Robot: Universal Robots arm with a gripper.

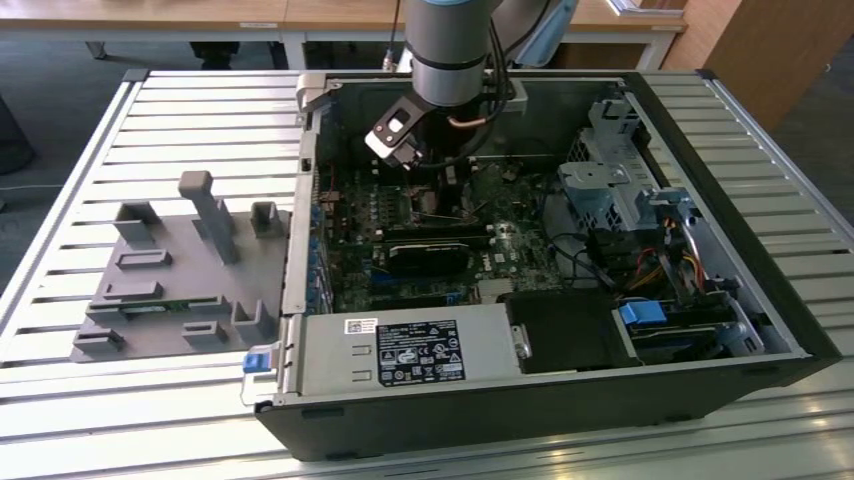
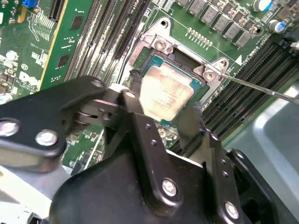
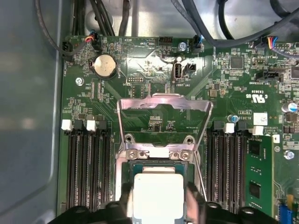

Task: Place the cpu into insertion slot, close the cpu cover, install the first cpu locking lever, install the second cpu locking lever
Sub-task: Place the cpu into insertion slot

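Inside the open computer case, the arm reaches down to the motherboard. My gripper is open around the cpu, a silver-grey square chip between the two black fingers. The cpu sits right at the insertion slot, slightly tilted in the second wrist view; I cannot tell whether it is seated. The cpu cover, a silvery frame with a window, is flipped open beyond the slot. A thin locking lever sticks out beside the slot. In the exterior view the gripper is low over the board.
Black memory slots run along both sides of the socket. A long black card lies across the board nearer the case front. Drive cages and cables fill the exterior view's right. A grey parts fixture stands on the slatted table.
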